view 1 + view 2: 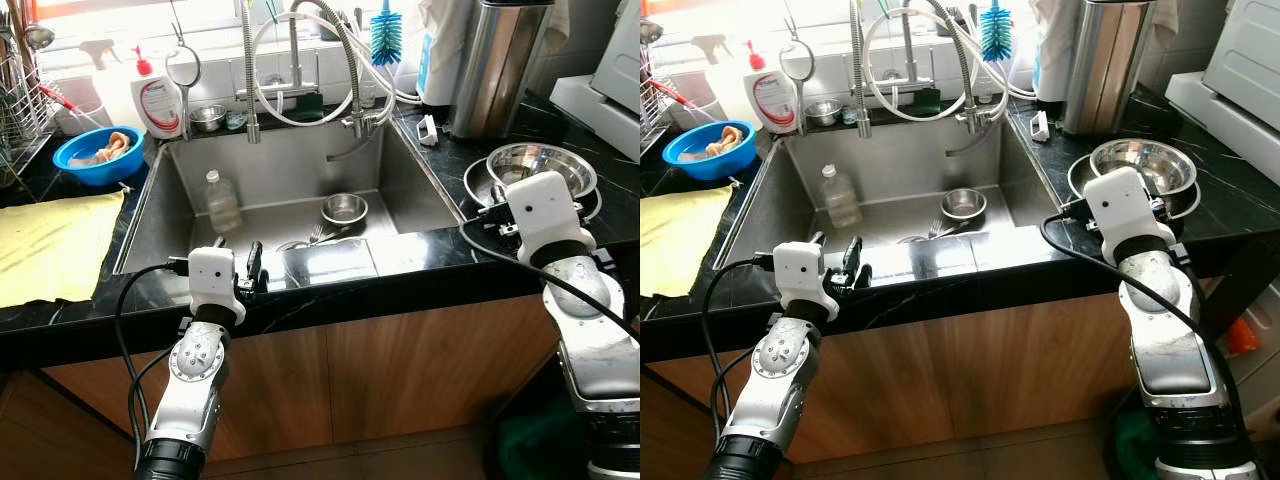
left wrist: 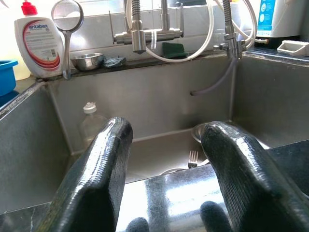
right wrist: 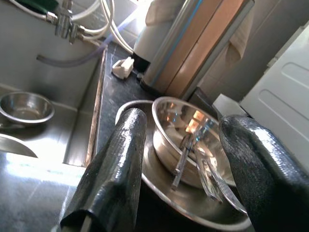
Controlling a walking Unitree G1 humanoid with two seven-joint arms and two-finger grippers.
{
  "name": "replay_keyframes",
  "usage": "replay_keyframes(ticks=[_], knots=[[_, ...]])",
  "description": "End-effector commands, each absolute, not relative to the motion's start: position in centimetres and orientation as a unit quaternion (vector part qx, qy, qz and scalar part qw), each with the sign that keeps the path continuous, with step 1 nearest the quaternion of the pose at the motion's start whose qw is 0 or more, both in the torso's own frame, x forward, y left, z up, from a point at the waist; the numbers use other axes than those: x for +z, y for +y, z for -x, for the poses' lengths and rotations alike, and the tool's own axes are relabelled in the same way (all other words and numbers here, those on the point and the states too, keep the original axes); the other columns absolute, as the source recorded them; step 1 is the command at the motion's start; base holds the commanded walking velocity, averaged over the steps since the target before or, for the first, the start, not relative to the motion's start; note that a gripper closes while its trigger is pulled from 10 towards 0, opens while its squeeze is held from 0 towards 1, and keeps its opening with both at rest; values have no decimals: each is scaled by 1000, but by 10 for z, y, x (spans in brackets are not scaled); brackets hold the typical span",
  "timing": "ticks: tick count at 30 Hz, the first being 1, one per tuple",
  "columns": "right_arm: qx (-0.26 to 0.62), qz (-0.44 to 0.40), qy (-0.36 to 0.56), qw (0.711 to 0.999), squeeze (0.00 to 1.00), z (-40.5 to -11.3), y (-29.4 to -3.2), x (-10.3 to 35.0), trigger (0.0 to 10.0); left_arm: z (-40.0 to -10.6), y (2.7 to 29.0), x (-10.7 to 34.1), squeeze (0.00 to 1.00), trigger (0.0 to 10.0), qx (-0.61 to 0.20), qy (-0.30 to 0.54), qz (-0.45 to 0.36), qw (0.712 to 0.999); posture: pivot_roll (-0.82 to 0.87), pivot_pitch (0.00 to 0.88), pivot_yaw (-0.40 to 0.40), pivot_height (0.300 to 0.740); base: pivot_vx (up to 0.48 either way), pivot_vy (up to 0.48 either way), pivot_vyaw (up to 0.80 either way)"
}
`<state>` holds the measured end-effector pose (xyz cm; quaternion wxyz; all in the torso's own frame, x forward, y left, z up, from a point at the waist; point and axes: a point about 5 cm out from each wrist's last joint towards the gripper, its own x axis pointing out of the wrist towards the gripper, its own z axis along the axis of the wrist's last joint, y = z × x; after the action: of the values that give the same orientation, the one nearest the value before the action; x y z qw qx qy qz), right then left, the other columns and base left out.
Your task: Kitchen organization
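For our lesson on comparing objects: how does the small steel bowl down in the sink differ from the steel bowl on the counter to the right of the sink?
The small sink bowl sits low on the sink floor, while the counter bowl rests on a steel plate. The sink bowl looks smaller; the counter bowl is wider. The sink bowl appears empty; the counter bowl holds cutlery. Both are round, shiny steel and upright.

Stainless sink and black countertop are viewed from above by both head cameras, facing forward and down. The sink's small steel bowl is seen clearly by only the right wrist camera, which is aimed over a stacked steel bowl.
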<state>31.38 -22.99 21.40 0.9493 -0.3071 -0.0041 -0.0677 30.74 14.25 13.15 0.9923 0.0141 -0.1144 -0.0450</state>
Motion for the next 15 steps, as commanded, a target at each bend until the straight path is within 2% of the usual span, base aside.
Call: replay_keyframes(ticks=[1, 15], knots=[[-67, 313, 8, 947, 0, -315, -231, 214, 10000, -308, 144, 135, 0, 10000, -44, -121, -16, 992, -181, 0, 95, 740, 0, 0, 0], [-83, 299, 43, 950, 0, -315, -236, 209, 10000, -309, 144, 135, 0, 10000, -43, -121, -16, 992, -182, 0, 96, 740, 0, 0, 0]])
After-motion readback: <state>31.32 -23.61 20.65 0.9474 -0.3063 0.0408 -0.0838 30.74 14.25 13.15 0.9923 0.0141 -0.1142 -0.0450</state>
